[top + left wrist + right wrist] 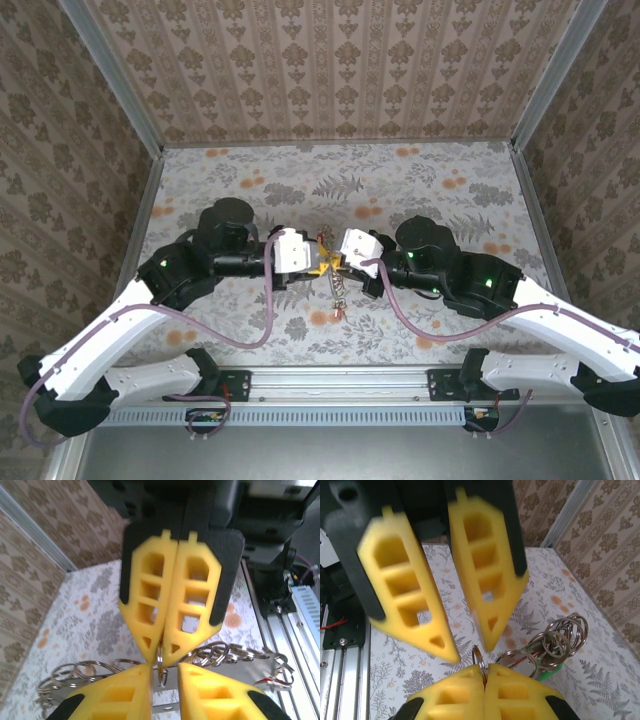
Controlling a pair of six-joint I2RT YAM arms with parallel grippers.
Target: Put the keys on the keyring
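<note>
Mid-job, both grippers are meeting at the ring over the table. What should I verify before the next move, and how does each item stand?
1. Right gripper shut on the thin grey metal keyring: ok.
2. Left gripper open, a finger on either side of the keyring: ok.
3. A key threaded on the keyring: cannot tell.
4. Row of metal rings along a flat metal bar below the grippers: ok.
5. Cluster of linked metal rings beside a green tag clear of both grippers: cannot tell.
</note>
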